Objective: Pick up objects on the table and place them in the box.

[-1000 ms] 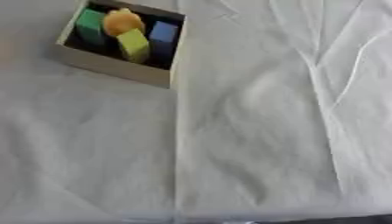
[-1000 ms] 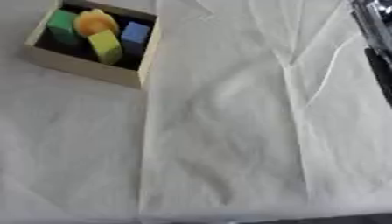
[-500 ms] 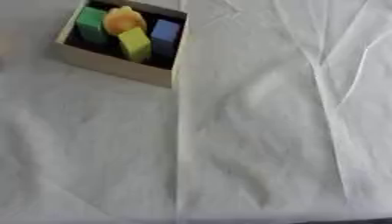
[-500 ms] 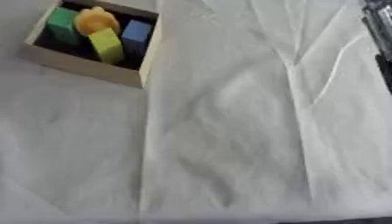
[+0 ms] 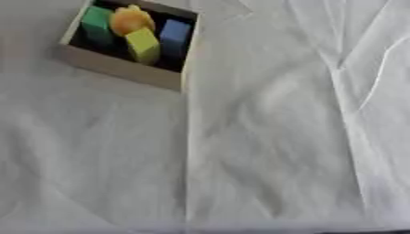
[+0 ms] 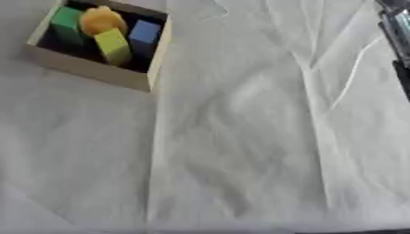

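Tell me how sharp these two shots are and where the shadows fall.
Left eye view: soft all over, the white cloth evenly lit, creases faintly shaded, the box interior dark around the blocks. Right eye view: equally soft, a blurred dark and silver arm part at the right edge, no glare.

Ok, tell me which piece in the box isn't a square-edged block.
The orange piece, at the far side of the box. It looks rounded, while the green block, yellow block and blue block have flat faces and straight edges.

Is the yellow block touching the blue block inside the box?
Cannot tell. In the left eye view the yellow block and blue block sit side by side in the box, the seam between them too dark.
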You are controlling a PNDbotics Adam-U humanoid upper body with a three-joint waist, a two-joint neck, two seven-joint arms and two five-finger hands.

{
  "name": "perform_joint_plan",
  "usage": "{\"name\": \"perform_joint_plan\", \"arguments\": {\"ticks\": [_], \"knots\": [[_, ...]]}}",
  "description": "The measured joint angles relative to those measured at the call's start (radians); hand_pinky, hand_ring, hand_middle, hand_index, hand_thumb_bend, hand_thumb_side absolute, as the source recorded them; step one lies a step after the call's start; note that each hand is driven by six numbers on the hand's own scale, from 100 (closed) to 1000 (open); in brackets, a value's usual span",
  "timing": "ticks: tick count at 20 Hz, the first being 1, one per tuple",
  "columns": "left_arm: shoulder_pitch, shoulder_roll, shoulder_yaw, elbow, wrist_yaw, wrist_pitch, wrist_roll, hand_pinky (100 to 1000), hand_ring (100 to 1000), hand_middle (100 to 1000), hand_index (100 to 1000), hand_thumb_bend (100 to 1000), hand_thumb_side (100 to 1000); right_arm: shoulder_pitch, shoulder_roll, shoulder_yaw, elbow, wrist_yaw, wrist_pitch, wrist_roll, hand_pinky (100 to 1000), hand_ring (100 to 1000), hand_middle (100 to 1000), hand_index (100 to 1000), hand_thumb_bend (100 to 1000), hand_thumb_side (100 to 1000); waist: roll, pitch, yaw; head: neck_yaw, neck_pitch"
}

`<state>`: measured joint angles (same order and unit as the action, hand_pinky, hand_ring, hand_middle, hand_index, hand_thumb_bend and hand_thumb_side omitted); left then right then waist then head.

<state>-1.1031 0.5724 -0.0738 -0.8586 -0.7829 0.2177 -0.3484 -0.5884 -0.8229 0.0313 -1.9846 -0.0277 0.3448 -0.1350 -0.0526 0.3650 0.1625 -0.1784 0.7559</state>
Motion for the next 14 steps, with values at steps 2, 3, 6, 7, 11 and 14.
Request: {"name": "perform_joint_plan", "arguments": {"ticks": [2,3,6,7,11,14], "knots": [[-0.01,-0.001,-0.017,-0.061,0.018,-0.006,-0.001,778,831,773,781,100,100,0.0,0.0,0.0,0.0,0.0,0.0,0.0,796,765,729,823,100,734,0.0,-0.001,0.0,0.0,0.0],[-0.017,-0.002,-0.029,-0.092,0.026,-0.01,-0.005,779,832,774,784,100,100,-0.001,0.0,0.0,0.0,0.0,-0.001,0.0,796,765,729,823,100,731,0.0,-0.001,0.0,0.0,0.001],[-0.048,-0.038,-0.073,-0.18,0.045,-0.033,-0.03,774,830,772,796,100,100,-0.012,0.0,-0.001,0.0,-0.001,-0.005,-0.002,796,765,729,823,100,722,0.0,-0.001,-0.002,0.0,0.001],[-0.062,-0.059,-0.089,-0.204,0.05,-0.041,-0.041,775,830,773,797,100,100,-0.018,0.0,-0.001,0.0,-0.002,-0.006,-0.002,796,765,729,823,100,720,0.0,-0.001,-0.005,0.0,0.001],[-0.104,-0.167,-0.144,-0.24,0.051,-0.064,-0.077,771,829,770,799,113,111,-0.049,0.01,-0.001,0.0,-0.013,-0.009,0.0,796,765,728,822,100,718,0.0,-0.002,-0.032,0.012,0.001],[-0.117,-0.239,-0.163,-0.214,0.033,-0.075,-0.079,780,832,777,808,150,114,-0.067,0.019,0.0,0.0,-0.019,-0.012,0.003,795,764,728,822,100,724,0.0,-0.002,-0.051,0.027,0.0]]}}
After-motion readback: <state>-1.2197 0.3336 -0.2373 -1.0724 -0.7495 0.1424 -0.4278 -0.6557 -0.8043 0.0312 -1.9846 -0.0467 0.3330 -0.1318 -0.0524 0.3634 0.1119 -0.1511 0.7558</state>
